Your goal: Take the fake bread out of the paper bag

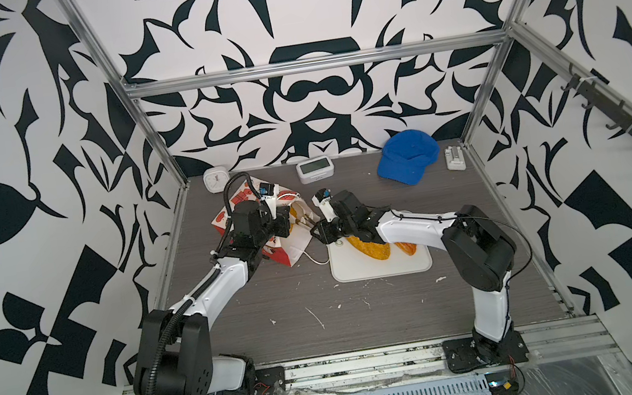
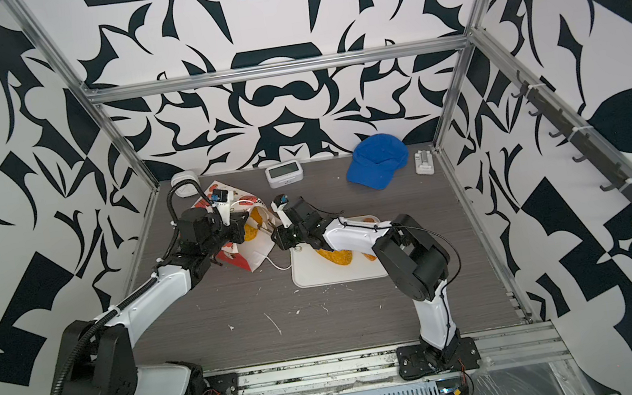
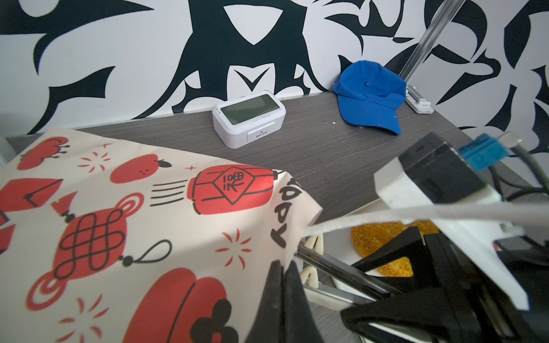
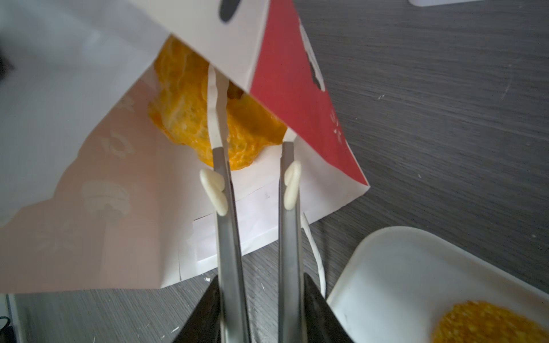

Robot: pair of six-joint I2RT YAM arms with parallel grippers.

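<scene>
Half-hidden fake bread [image 4: 184, 118] inside paper bag [image 4: 89, 222]

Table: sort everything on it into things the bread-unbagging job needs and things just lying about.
Job: red-and-white printed paper bag; glossy orange fake bread inside it; more fake bread on the white rectangular tray; metal tongs.
Lying about: round white clock; white digital clock; blue cloth cap; small white gadget.

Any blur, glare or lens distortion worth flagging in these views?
In both top views: even light, no glare, frame posts splayed by the wide lens. Left wrist view: clock and cap sharp, the left gripper up close blurred. Right wrist view: inner wall of the paper bag washed out and soft, the fake bread slightly soft, tongs crisp.
</scene>
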